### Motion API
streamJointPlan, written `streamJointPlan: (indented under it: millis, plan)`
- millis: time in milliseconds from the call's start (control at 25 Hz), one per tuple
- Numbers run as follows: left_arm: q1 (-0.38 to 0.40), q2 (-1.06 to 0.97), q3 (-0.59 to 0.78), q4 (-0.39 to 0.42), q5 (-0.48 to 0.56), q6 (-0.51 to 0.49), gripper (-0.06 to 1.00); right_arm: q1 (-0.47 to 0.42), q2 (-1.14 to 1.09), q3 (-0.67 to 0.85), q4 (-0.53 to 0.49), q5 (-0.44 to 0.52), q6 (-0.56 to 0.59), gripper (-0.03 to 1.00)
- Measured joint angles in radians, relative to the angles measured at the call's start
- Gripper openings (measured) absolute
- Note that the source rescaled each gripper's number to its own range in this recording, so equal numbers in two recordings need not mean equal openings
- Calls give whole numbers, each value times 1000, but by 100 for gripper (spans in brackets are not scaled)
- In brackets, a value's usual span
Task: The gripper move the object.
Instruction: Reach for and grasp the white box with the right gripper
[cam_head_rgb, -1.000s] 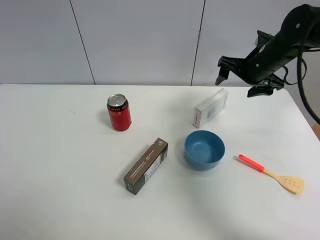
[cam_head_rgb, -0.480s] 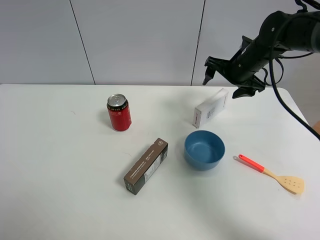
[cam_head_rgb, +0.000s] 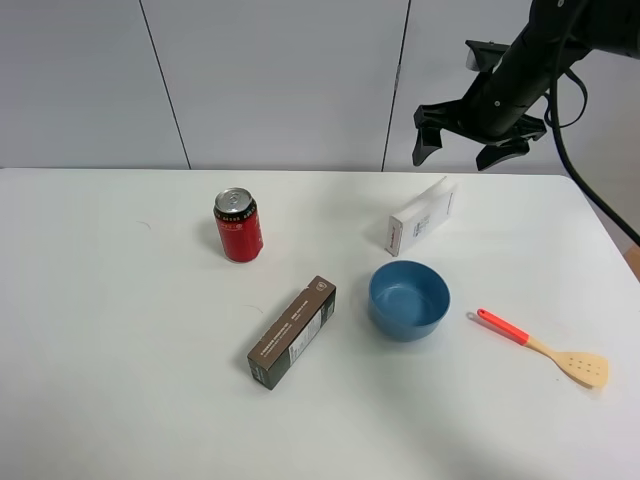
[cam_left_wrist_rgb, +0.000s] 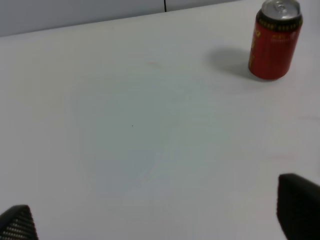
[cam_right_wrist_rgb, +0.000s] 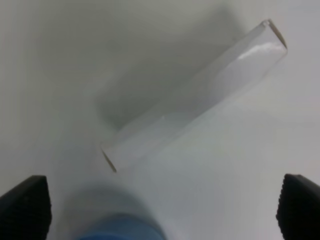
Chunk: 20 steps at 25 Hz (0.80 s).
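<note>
The long white carton (cam_head_rgb: 421, 216) with a red-marked end lies on the white table (cam_head_rgb: 120, 330), right of centre and behind the blue bowl (cam_head_rgb: 409, 298). My right gripper (cam_head_rgb: 463, 151) hangs open and empty in the air above the carton's far end. In the right wrist view the carton (cam_right_wrist_rgb: 195, 99) lies slantwise well below the spread fingertips (cam_right_wrist_rgb: 25, 205), blurred. My left gripper is out of the high view; its wrist view shows two fingertips (cam_left_wrist_rgb: 299, 205) spread wide over bare table.
A red can (cam_head_rgb: 238, 225) stands left of centre and also shows in the left wrist view (cam_left_wrist_rgb: 275, 39). A dark brown carton (cam_head_rgb: 293, 330) lies in the middle. A red-handled wooden spatula (cam_head_rgb: 545, 348) lies at the right.
My right arm has shifted slightly left and up, keeping the open gripper roughly above the white carton's far end. Nothing on the table moved.
</note>
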<state>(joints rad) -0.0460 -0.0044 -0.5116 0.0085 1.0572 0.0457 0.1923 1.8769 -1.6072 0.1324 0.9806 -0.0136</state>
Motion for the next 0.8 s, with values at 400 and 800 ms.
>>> streamJointPlan:
  millis: [400,800]
  plan:
    - [0,0,0,0,0,0,100,-15,14,-6,-69,24,-53,87]
    - [0,0,0,0,0,0,100,-8,64,-6,15,47,238,87]
